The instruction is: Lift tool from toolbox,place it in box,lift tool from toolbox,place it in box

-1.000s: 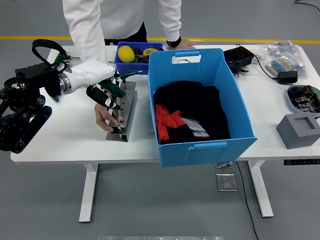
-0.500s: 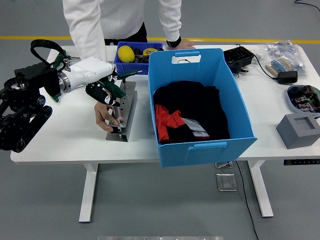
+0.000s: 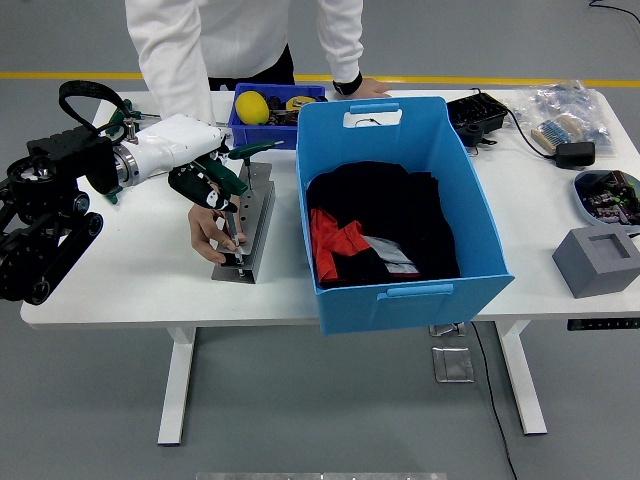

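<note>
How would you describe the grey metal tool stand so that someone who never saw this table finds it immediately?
Start at the large blue plastic box in the middle of the white table. Just left of its left wall stands a narrow grey metal tool stand, where the robot's left hand and a person's hand meet. Unlike the small dark blue bin behind it, it is grey and holds green-handled tools.

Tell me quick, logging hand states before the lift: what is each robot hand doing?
Left robot hand: over the grey tool rack, fingers curled around a green-handled tool.
Right robot hand: not in view.
</note>
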